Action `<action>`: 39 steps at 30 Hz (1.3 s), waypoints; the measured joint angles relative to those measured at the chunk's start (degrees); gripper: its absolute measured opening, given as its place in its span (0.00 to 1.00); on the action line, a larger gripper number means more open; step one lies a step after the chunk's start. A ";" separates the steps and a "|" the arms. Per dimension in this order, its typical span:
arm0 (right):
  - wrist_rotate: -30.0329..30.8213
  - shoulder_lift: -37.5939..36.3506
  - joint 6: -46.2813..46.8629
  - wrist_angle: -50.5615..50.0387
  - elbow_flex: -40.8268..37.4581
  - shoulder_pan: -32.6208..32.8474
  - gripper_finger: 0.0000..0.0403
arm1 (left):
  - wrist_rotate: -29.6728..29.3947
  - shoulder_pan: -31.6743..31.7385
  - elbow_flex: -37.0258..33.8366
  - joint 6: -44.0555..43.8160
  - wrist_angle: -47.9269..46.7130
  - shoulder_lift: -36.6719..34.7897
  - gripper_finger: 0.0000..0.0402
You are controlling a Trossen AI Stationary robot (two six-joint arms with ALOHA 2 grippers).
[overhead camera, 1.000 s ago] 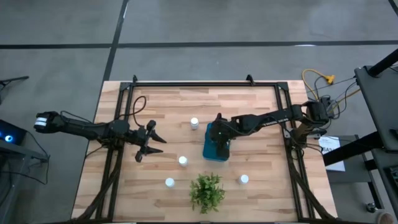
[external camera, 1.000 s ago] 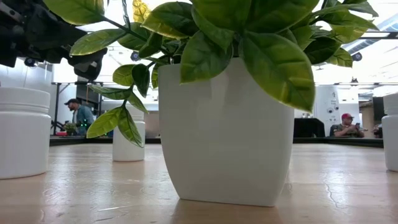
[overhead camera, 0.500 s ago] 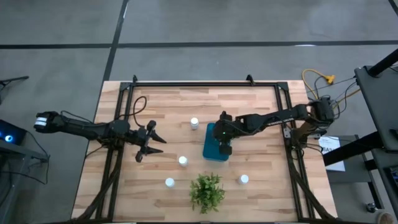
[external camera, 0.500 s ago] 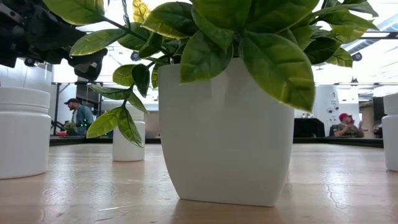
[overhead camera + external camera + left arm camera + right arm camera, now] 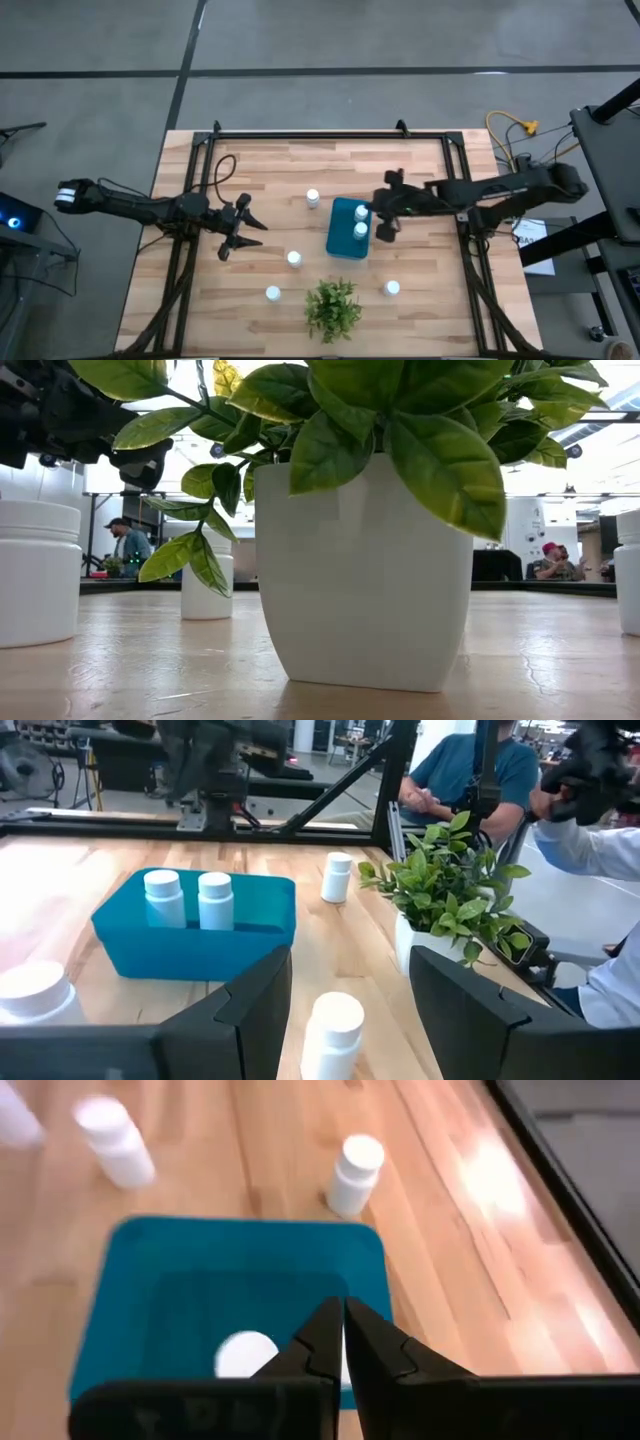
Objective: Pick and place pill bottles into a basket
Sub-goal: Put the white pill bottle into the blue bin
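The teal basket (image 5: 340, 240) stands at the table's middle with two white pill bottles (image 5: 360, 212) upright inside. They also show in the left wrist view (image 5: 163, 897). Several more bottles stand upright on the wood: one (image 5: 313, 197) by the basket's far left corner, two (image 5: 294, 258) (image 5: 273, 293) to its near left and one (image 5: 392, 288) to its near right. My right gripper (image 5: 381, 232) is shut and empty just right of the basket, and its fingertips (image 5: 340, 1320) meet over the rim. My left gripper (image 5: 245, 238) is open and empty at the table's left.
A green plant (image 5: 333, 308) in a white pot (image 5: 365, 570) stands at the near edge, in front of the basket. Black frame rails (image 5: 190, 230) run along the table's left, right and far sides. People sit in the room beyond the table (image 5: 455, 770).
My right gripper has drawn back from over the basket toward the table's right edge. The two bottles in the basket, covered by the arm before, now show. My left arm has kept still.
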 joint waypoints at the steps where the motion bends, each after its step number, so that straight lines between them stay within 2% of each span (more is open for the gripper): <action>1: -0.64 -1.81 -0.02 2.49 -2.31 0.14 0.02 | 0.00 0.00 0.07 0.73 0.02 0.05 0.47; 5: -6.12 -8.89 -0.76 14.55 -11.84 0.06 0.02 | 0.00 0.00 0.10 2.55 0.24 -0.08 0.47; 9: -19.43 -14.09 -2.47 29.22 -21.03 0.10 0.02 | 0.00 0.00 0.10 2.63 0.24 -0.19 0.47; 11: -23.78 -16.43 -2.75 34.24 -24.34 0.08 0.02 | 0.00 0.00 0.12 2.63 0.18 -0.19 0.47; 18: -22.31 -22.77 -1.08 38.51 -31.99 -0.01 0.02 | 0.00 0.00 0.69 5.62 0.49 -0.41 0.47; 25: -21.49 -26.11 -0.41 49.23 -40.50 -0.01 0.02 | 0.00 0.00 0.73 5.12 0.75 -0.52 0.47; 39: -18.49 -27.10 -0.08 51.93 -45.72 -0.03 0.02 | -0.02 0.00 0.71 5.53 2.31 1.02 0.47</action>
